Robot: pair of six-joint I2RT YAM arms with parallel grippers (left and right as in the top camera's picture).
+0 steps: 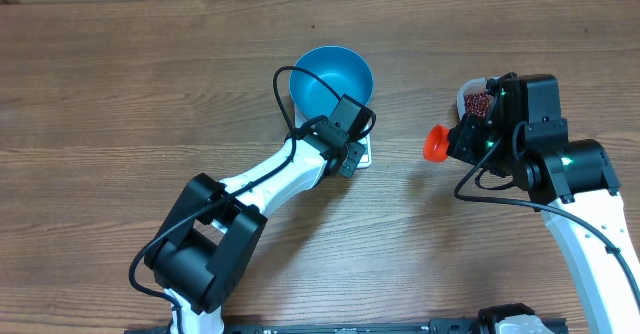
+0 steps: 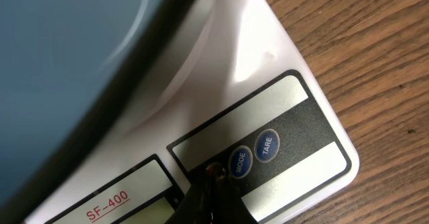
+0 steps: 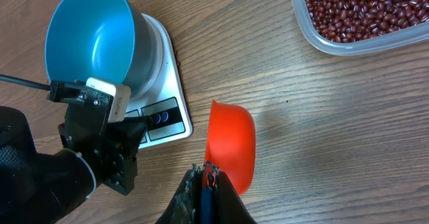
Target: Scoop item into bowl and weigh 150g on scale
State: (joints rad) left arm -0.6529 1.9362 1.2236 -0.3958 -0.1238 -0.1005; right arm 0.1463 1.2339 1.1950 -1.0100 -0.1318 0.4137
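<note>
Orange-red plastic comes nearest: the scoop [image 3: 231, 140] hangs over the wooden desk [image 3: 322, 130], its handle hidden inside the right jaws, which are pressed together on it. Beyond, the left jaws, pressed together on nothing, point at the button next to MODE, on the side away from TARE, of the white scale [image 2: 268, 63]; whether they touch it is hard to tell, and the blue bowl [image 3: 87, 39] stands on the scale's platform. Farthest, the beans [image 3: 365, 9] lie in a clear tub [image 3: 335, 46] cropped by the frame edge.
</note>
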